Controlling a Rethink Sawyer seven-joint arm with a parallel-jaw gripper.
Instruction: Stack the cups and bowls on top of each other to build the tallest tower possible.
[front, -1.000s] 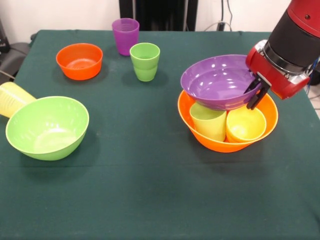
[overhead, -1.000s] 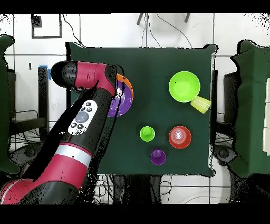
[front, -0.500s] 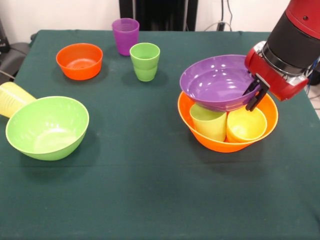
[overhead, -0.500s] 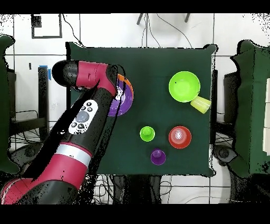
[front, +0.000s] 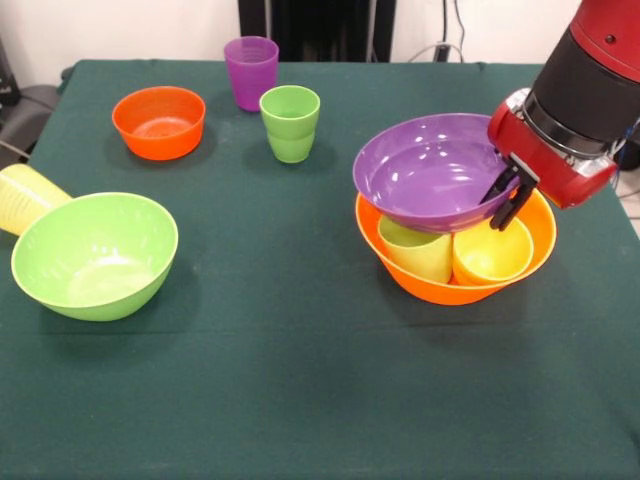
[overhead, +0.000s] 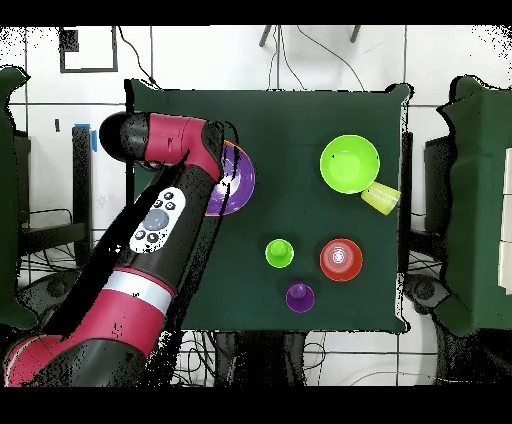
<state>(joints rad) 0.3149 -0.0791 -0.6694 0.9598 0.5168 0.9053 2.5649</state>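
Front view: jaws clamped on purple bowl's (front: 432, 170) rim, gripper (front: 508, 192) holding it tilted over yellow-orange bowl (front: 452, 285) with two cups inside; other cups, bowls scattered on desk (front: 300, 380).

Count, front view. Bowls, four: glossy purple plastic bowl (front: 432, 170), large yellow-orange plastic bowl (front: 452, 283) beneath it, deep lime green plastic bowl (front: 94, 255), small orange plastic bowl (front: 159, 121).

Cups I can see, five: purple tumbler (front: 251, 72), lime green tumbler (front: 290, 123), pale yellow tumbler on its side (front: 24, 197) at 9 o'clock, two yellowish tumblers (front: 417, 250) (front: 491, 254) in the large bowl.
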